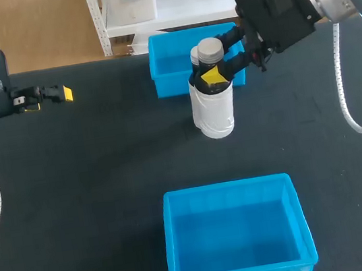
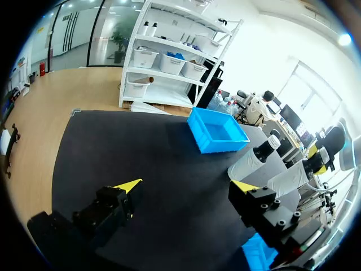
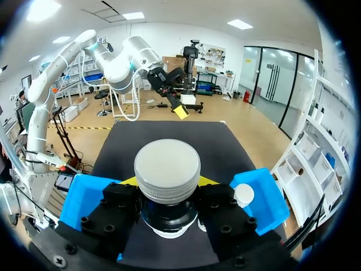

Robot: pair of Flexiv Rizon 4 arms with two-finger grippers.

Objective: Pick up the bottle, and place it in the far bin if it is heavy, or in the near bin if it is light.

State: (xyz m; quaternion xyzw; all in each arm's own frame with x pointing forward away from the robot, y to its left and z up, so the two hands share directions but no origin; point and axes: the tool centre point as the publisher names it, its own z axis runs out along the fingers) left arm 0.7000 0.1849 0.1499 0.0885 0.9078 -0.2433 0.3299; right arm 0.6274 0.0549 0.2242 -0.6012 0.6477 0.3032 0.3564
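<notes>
Black matting covered the table (image 1: pixel 72 179); well off to the left of the working pincer, the left gripper (image 1: pixel 49 97) hung over it with its fingers wide apart and nothing between them, far from the bottle. The bottle (image 1: pixel 214 113) stood upright, long axis vertical, directly under the right gripper (image 1: pixel 215 62), whose two fingers pressed its neck from opposite sides just below the grey cap (image 3: pixel 167 169); whether its base had left the table I could not tell; a smaller white cap (image 1: pixel 195 56) showed just beside the held one. The far bin (image 1: pixel 160 43) lay just beyond the pincer, the near bin (image 1: pixel 177 245) well apart on the robot's side; the right arm was plainly the nearer. The bottle's white wrap (image 1: pixel 215 123) bore no writing I could read.
</notes>
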